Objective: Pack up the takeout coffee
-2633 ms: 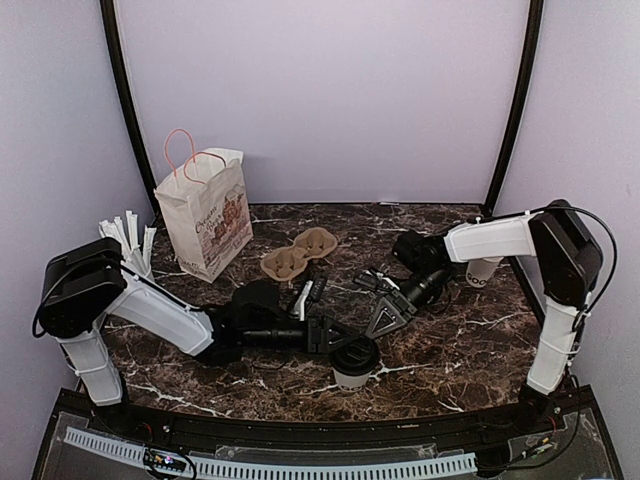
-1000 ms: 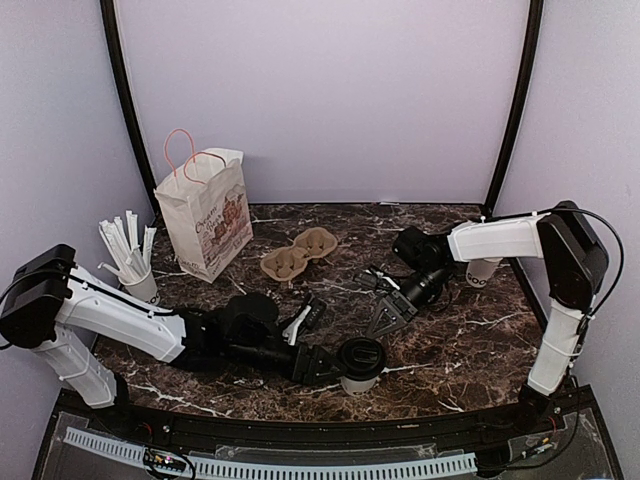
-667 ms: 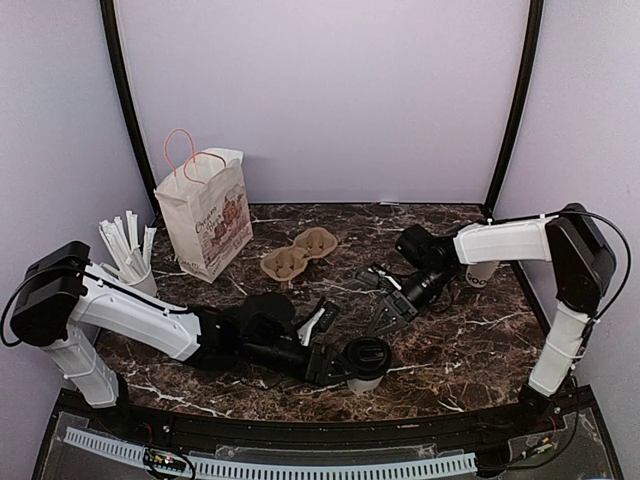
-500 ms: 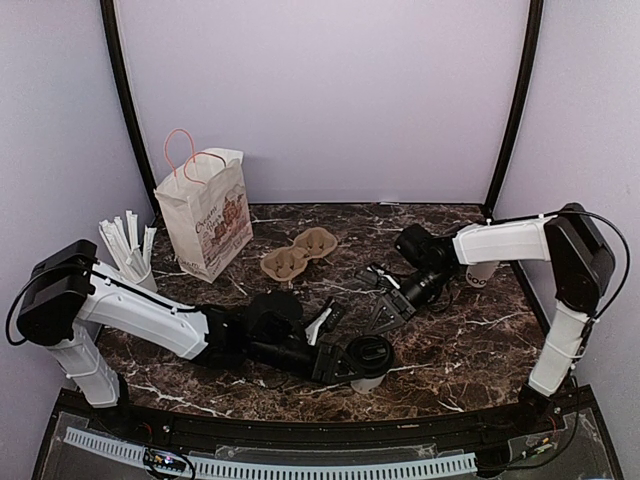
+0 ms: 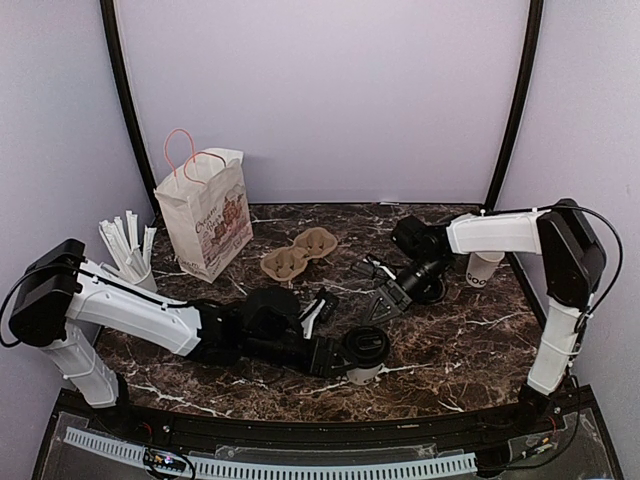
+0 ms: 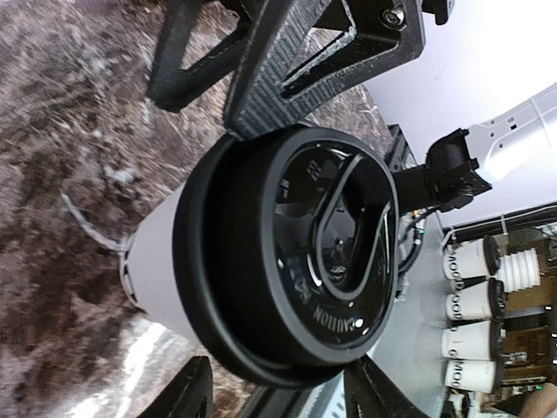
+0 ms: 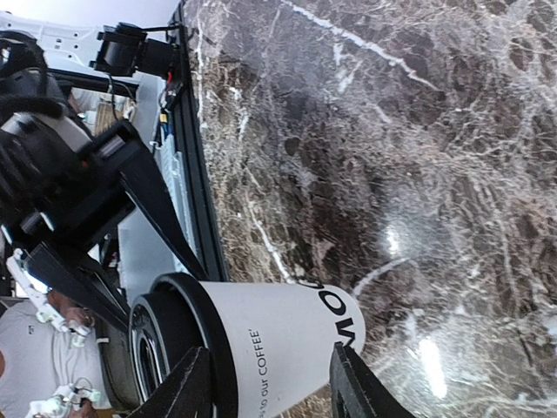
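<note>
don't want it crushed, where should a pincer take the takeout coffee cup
Grip the takeout coffee cup on its paper wall just under the black lid, coming in level from the left side: it stands roughly upright and tapers downward, so the lid rim stops it slipping.

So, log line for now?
left gripper: straddling small white paper cup with black plastic lid, grip unclear | right gripper: jaws apart, near cup | cup: unpacked

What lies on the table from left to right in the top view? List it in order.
cup of wrapped straws → paper bag → cardboard cup carrier → takeout coffee → white cup at the far right
</note>
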Robot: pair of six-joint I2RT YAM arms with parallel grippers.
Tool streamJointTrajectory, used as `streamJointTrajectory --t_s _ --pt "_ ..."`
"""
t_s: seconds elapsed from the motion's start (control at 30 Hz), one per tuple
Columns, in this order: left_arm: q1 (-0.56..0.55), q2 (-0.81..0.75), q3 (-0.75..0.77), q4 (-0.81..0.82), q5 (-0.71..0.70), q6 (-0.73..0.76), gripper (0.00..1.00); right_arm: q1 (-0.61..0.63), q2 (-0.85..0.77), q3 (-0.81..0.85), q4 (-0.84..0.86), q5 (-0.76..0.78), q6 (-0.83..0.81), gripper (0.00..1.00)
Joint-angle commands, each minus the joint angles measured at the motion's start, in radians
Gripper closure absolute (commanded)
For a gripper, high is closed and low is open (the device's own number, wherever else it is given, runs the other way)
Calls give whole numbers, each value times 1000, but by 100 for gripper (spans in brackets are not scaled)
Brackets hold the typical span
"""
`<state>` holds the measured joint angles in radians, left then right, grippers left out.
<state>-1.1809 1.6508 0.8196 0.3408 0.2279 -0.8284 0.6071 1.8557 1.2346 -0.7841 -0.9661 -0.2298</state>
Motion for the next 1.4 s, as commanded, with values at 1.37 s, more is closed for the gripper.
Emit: streamJointTrajectory --t_s 1.37 --pt "89 -13 147 -161 -176 254 31 -18 -179 -5 -318 -18 -291 37"
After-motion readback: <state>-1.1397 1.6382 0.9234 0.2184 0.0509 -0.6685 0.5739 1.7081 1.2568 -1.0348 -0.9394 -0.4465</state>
